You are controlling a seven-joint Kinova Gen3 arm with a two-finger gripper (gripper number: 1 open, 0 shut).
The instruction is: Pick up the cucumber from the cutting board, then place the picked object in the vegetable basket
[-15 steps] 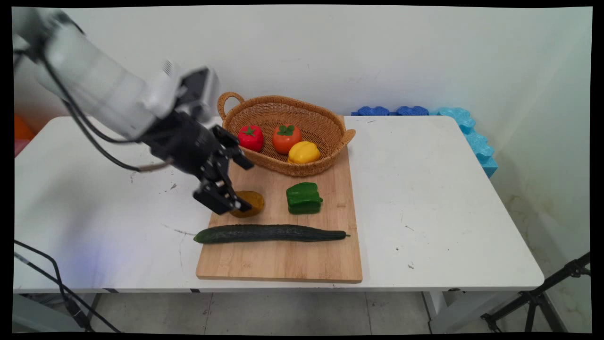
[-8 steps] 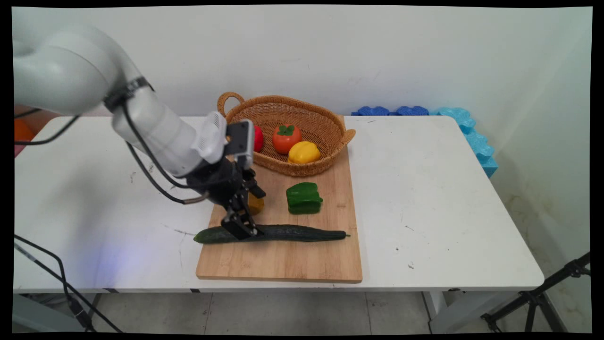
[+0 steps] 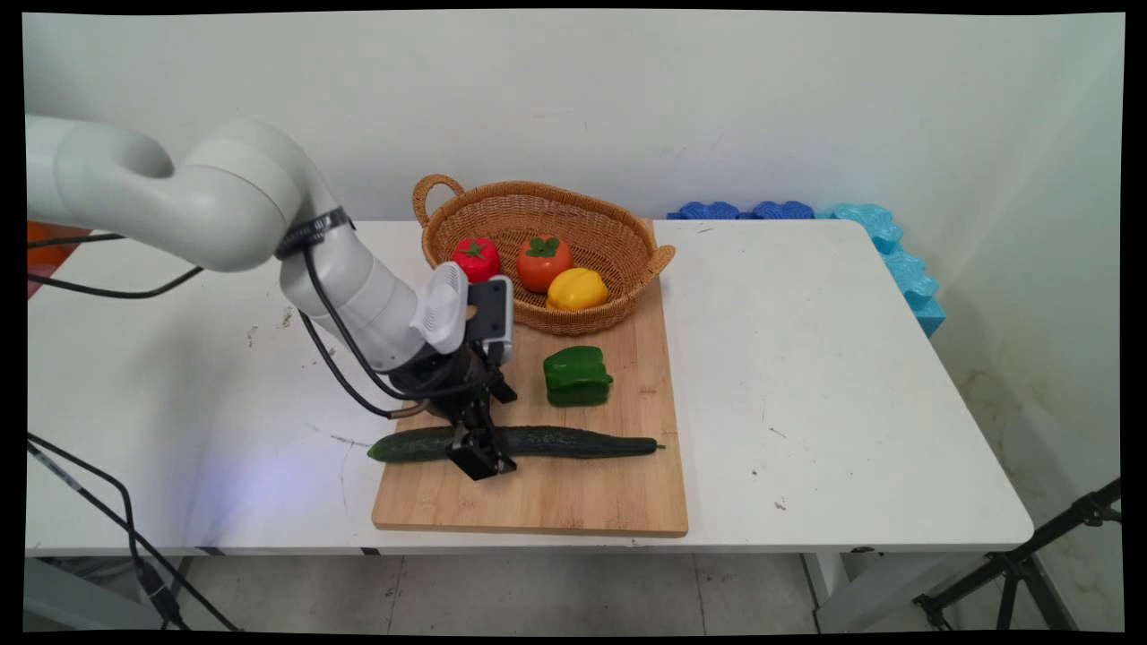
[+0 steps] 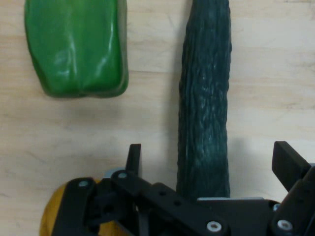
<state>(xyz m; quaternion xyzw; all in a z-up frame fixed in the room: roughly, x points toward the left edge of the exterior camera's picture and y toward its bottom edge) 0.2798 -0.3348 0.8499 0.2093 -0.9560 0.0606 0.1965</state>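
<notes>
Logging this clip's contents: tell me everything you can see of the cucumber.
The cucumber is long, dark green and slim, with a bumpy, ridged skin. It lies flat on the wooden cutting board, lengthwise across it, with its left tip just past the board's left edge. It looks whole and uncut. The green pepper sits behind it, not touching. The gripper is open and straddles it a little left of its middle, one finger on each side; whether the fingers touch it cannot be told.
</notes>
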